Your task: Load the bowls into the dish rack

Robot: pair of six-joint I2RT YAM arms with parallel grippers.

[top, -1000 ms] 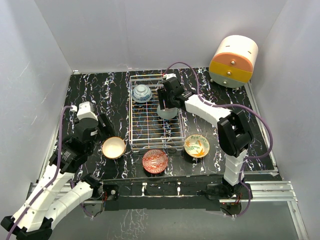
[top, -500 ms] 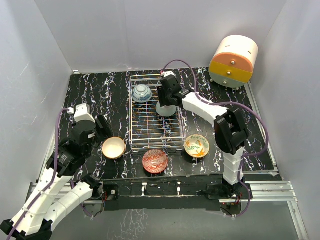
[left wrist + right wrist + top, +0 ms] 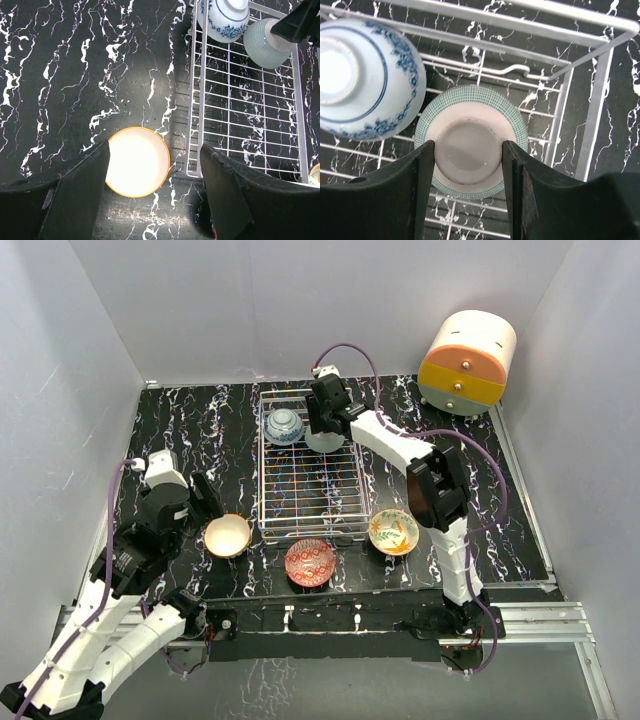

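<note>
The wire dish rack (image 3: 310, 485) lies mid-table. A blue-white patterned bowl (image 3: 284, 426) sits upside down in its far left corner. My right gripper (image 3: 322, 423) is shut on the foot of the pale mint bowl (image 3: 324, 442), held upside down at the rack's far right corner, beside the blue bowl. In the right wrist view the fingers (image 3: 422, 165) pinch the mint bowl's (image 3: 470, 107) foot ring; the blue bowl (image 3: 362, 85) is left of it. My left gripper (image 3: 155, 195) is open and empty, above the cream-tan bowl (image 3: 137, 161), which stands left of the rack (image 3: 250, 125).
A red patterned bowl (image 3: 310, 562) stands in front of the rack. A yellow-green leafy bowl (image 3: 393, 531) stands at the rack's near right. The cream-and-orange drawer unit (image 3: 467, 362) stands at the far right corner. White walls enclose the table.
My right gripper has carried the mint bowl from the rack's middle right to its far end, beside the blue-white bowl. My left arm has drawn back slightly.
</note>
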